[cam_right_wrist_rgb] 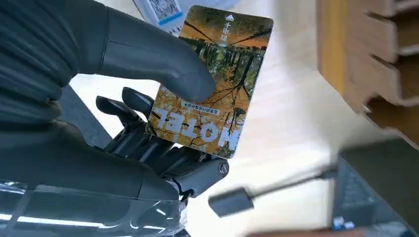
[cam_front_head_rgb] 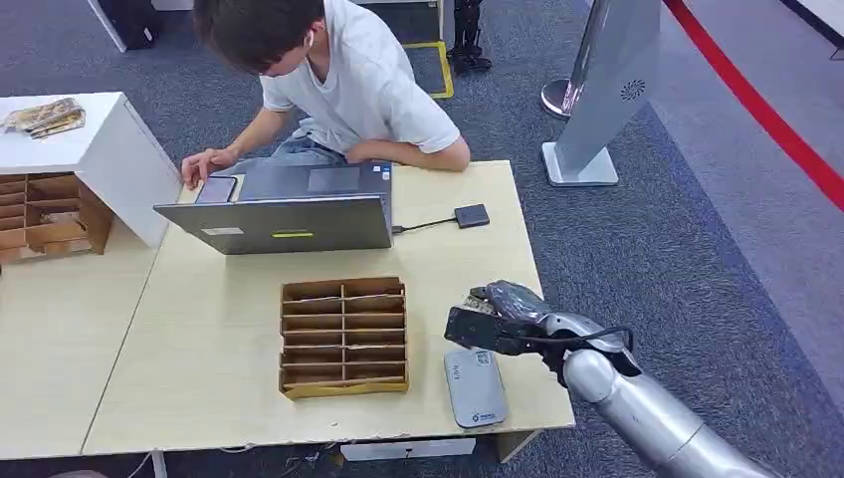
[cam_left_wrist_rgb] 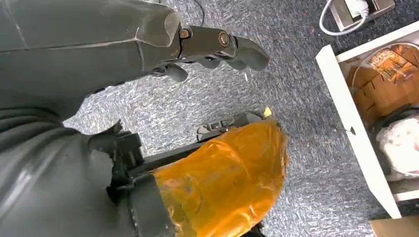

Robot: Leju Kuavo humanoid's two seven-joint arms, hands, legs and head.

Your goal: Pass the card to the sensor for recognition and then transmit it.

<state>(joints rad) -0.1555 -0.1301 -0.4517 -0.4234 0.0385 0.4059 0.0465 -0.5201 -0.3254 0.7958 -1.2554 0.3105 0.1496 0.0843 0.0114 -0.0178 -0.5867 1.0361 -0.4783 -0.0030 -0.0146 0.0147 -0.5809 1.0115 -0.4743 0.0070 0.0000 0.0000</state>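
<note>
My right hand (cam_front_head_rgb: 498,319) hovers over the table's right part, just above the grey card sensor (cam_front_head_rgb: 474,387). It pinches a hotel card (cam_right_wrist_rgb: 217,84), printed with autumn trees, between thumb (cam_right_wrist_rgb: 163,59) and fingers (cam_right_wrist_rgb: 143,138). In the head view the card is mostly hidden by the hand. My left hand (cam_left_wrist_rgb: 207,47) hangs over the carpet with its fingers open and nothing in it.
A wooden slotted organizer (cam_front_head_rgb: 344,336) sits mid-table, left of the sensor. Behind it a person (cam_front_head_rgb: 328,70) works at an open laptop (cam_front_head_rgb: 284,214) with a small adapter (cam_front_head_rgb: 472,215) on a cable. A second wooden rack (cam_front_head_rgb: 45,214) and white cabinet (cam_front_head_rgb: 109,149) stand at left.
</note>
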